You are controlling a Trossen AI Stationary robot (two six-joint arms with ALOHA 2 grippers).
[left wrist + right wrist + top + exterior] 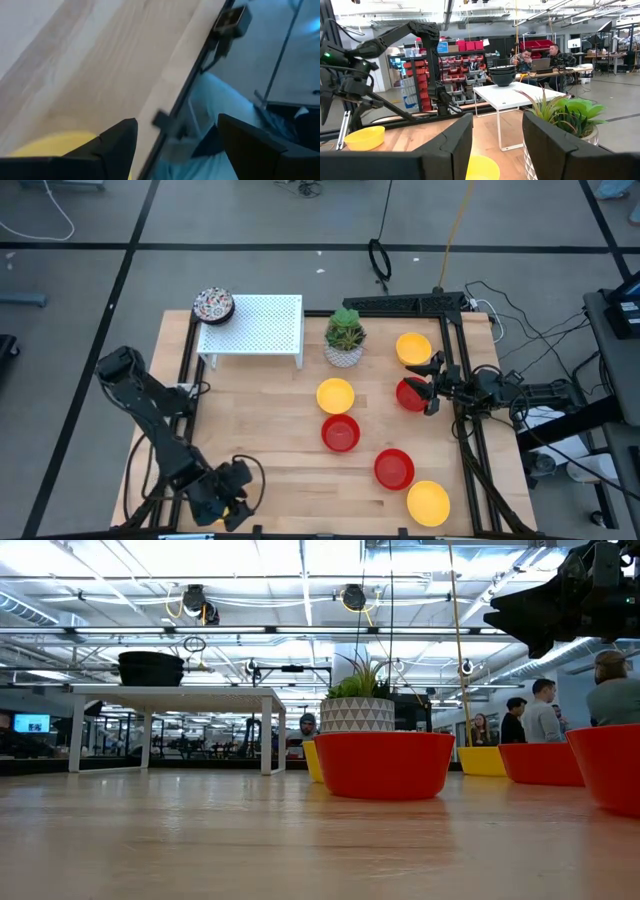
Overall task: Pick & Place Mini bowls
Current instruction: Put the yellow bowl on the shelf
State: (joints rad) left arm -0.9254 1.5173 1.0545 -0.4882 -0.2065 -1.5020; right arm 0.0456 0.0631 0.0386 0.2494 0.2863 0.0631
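Note:
Several mini bowls sit on the wooden table. A stack of patterned bowls (213, 305) stands on the white shelf (255, 325). Yellow bowls (413, 348) (335, 395) (428, 502) and red bowls (340, 433) (393, 468) (408, 394) lie on the right half. My right gripper (427, 385) (497, 140) is open and hovers above the red bowl by the right edge, pointing left. My left gripper (232, 505) (177, 142) is open at the near left edge, with another yellow bowl (50, 145) beside one finger.
A white pot with a green plant (345, 338) stands between the shelf and the far yellow bowl. Black frame rails (470, 430) run along the table's sides. Bare wood (250, 420) lies in the left middle. People (545, 715) stand in the room behind.

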